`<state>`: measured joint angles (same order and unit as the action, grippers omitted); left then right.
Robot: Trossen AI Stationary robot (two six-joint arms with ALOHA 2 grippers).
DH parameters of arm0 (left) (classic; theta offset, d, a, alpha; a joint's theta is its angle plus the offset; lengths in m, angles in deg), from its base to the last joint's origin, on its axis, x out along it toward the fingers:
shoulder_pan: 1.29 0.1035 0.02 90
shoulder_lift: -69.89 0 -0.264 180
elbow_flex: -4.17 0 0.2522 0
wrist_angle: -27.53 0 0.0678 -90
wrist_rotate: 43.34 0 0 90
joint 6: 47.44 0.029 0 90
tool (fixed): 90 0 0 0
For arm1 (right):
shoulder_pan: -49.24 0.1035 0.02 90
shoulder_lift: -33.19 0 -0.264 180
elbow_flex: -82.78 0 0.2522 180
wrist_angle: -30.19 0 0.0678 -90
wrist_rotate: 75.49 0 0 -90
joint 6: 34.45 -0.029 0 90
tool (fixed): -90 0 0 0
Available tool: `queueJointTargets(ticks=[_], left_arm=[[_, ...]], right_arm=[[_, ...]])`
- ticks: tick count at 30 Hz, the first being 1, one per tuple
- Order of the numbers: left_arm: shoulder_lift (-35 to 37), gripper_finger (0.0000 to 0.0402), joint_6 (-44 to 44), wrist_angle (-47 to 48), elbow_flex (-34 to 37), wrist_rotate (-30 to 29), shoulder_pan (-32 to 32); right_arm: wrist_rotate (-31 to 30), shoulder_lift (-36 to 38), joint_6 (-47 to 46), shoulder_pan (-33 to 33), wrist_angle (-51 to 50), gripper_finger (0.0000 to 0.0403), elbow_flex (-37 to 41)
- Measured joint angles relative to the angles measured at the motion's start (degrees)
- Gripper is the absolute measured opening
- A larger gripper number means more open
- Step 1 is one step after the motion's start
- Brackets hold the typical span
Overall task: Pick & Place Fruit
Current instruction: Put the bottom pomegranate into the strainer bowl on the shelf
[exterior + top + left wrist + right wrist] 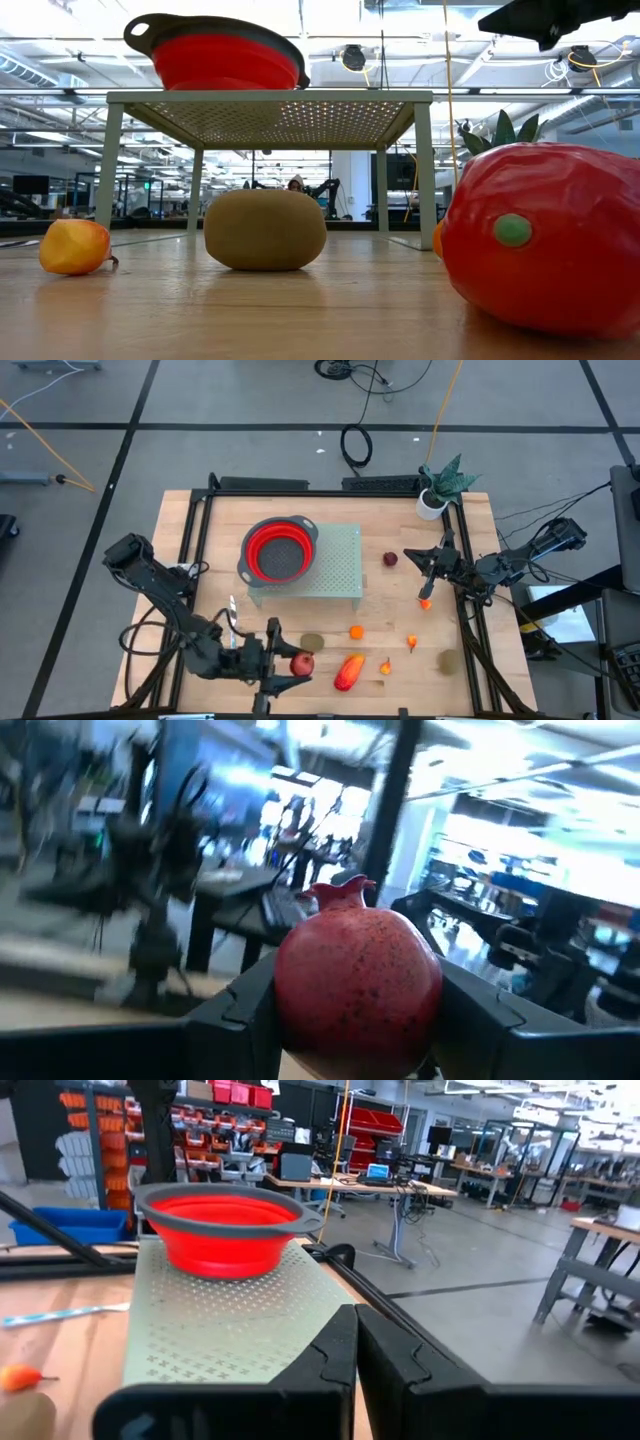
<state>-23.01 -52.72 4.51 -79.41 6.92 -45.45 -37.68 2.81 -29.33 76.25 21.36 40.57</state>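
Pomegranate (358, 980) — dark red, speckled, crowned — clamped in left gripper (350, 1020)

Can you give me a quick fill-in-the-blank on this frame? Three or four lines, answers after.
1. The left claw is shut on a red ____.
2. The red bowl sits on top of the perforated ____.
3. The right claw is empty, its fingers ____.
4. The potted plant stands at the table's far ____ corner in the high view.

Missing words: pomegranate; stand; shut; right
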Motion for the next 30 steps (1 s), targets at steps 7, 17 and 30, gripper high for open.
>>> queueJointTargets(ticks=[7,17,30], left_arm=[[0.00,0.0184,15.96,-10.05,-0.02,11.28,0.02],[0.04,0.0184,25.45,-14.11,-0.02,20.70,0.00],[0.04,0.0184,-18.72,8.40,-0.02,-7.38,0.33]], right_arm=[[0.00,-0.01,0.53,-0.01,-0.02,0.0000,0.00],[0.00,-0.01,0.53,0.00,-0.02,0.0000,0.00],[-0.02,-0.01,0.53,-0.01,-0.02,0.0000,0.00]])
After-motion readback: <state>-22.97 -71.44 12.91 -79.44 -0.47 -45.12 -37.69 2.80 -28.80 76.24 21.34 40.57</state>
